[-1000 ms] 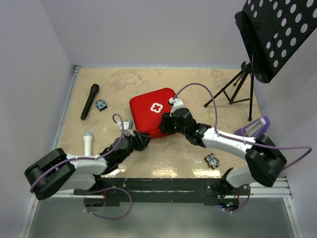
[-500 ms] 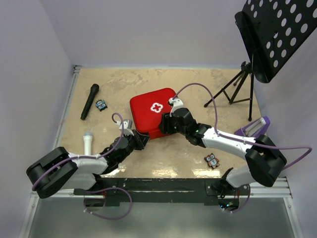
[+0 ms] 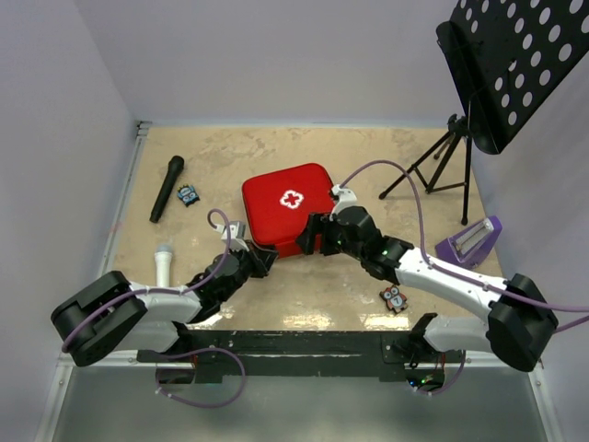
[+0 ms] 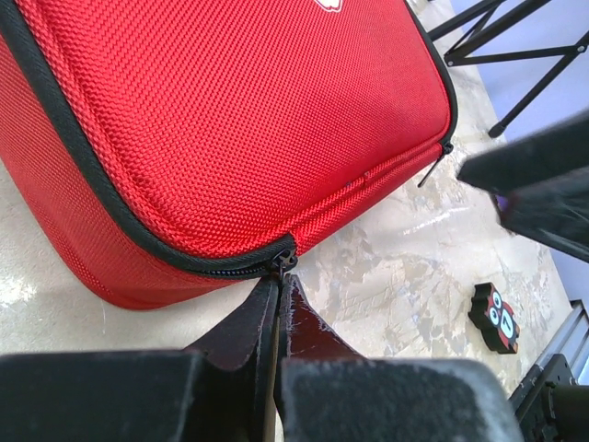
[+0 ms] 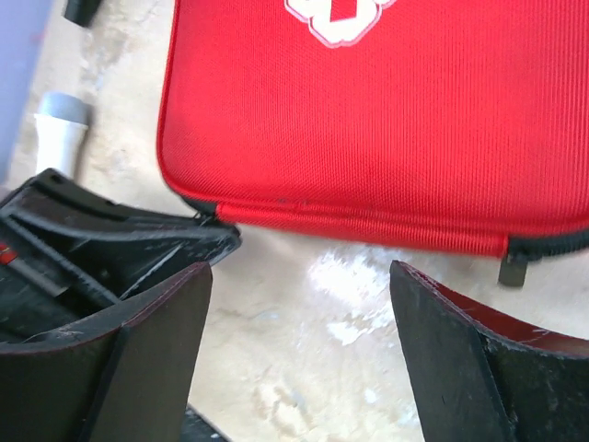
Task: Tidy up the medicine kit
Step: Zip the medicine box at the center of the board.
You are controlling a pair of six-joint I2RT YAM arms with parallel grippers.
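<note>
Seen from above, the kit (image 3: 290, 207) lies flat with its lid up near the middle of the counter (image 3: 359, 281), just ahead of both end effectors. The left end effector (image 3: 264, 261) is at the kit's near-left corner. The right end effector (image 3: 316, 241) is at the kit's near edge. A second ago it reached a little over this edge. Now it has drawn back and its fingers have gone apart. The kit itself has not moved.

In the left wrist view the two fingers are pressed together, and right at their tips sits the zip pull (image 4: 286, 261). It looks pinched between them, though the tab itself is hidden. These fingers closed only just now, so this grip is new.

In the right wrist view the fingers stand wide apart with only bare counter between them. The kit's edge is beyond the tips, not touched.

I judge that the work has passed to the left side. Probably the next move is to draw the zip along the edge. With the right side free, the kit may slide.
</note>
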